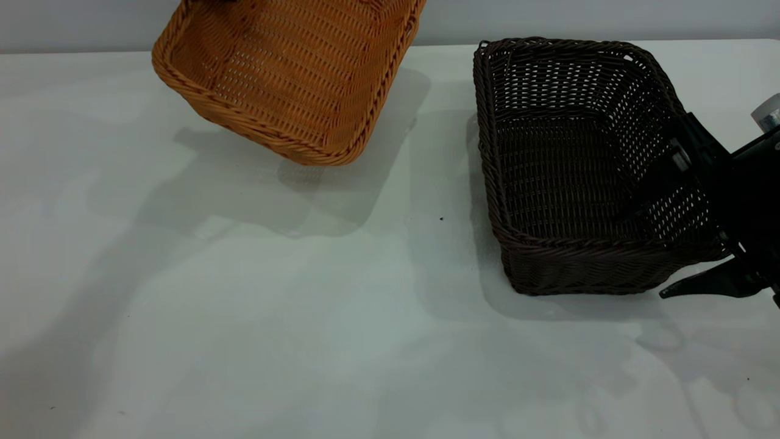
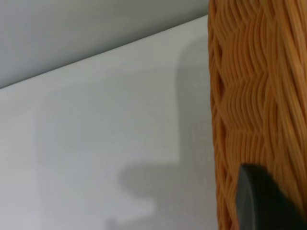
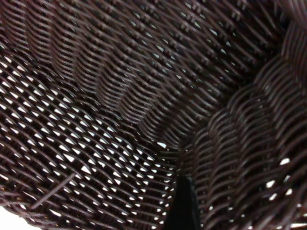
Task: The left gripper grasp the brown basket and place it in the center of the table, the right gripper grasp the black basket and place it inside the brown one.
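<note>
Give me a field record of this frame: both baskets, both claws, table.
brown basket: tilted, lifted off the table, left of centre, shadow below it
left claw: against the brown basket's outer wall; fingers' state unclear
black basket: upright on the table, right side, apart from the brown one
right claw: straddling the black basket's right wall, one finger inside, one outside
table: pale grey-white
nesting: not done

We see the brown basket (image 1: 286, 76) cut off by the exterior view's top edge, its holder hidden. The right gripper (image 1: 701, 225) runs off the right edge. Only one dark fingertip (image 2: 266, 201) of the left gripper shows in its wrist view.
</note>
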You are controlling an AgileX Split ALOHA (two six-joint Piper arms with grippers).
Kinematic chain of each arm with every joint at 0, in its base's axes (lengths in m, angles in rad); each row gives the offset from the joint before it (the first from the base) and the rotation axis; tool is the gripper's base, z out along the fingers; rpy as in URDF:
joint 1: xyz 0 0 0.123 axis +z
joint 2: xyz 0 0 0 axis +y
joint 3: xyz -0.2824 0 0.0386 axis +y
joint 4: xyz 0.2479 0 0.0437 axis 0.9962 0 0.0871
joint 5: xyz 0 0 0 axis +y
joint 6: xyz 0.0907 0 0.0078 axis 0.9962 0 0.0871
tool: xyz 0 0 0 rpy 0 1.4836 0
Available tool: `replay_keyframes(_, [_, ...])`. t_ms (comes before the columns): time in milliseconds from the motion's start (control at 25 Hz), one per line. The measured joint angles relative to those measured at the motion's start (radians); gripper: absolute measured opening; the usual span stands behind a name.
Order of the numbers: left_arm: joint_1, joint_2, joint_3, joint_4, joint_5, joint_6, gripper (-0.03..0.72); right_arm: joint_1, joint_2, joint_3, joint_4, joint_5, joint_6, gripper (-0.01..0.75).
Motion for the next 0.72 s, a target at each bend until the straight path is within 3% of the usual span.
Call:
replay_keyframes(440, [0.0,0.0,0.0,0.0,-0.003,0.001,0.079,0.062,0.05,-0.011,0.097,-0.015,-0.08,0.532])
replay_keyframes(560, [0.0,0.0,0.0,0.0,-0.003,0.001,0.079,0.062,0.05,-0.026,0.102,-0.064,-0.09,0.461])
replay_keyframes(720, [0.0,0.0,0.0,0.0,-0.001,0.014,0.079,0.062,0.051,-0.048,0.102,-0.146,-0.098,0.296])
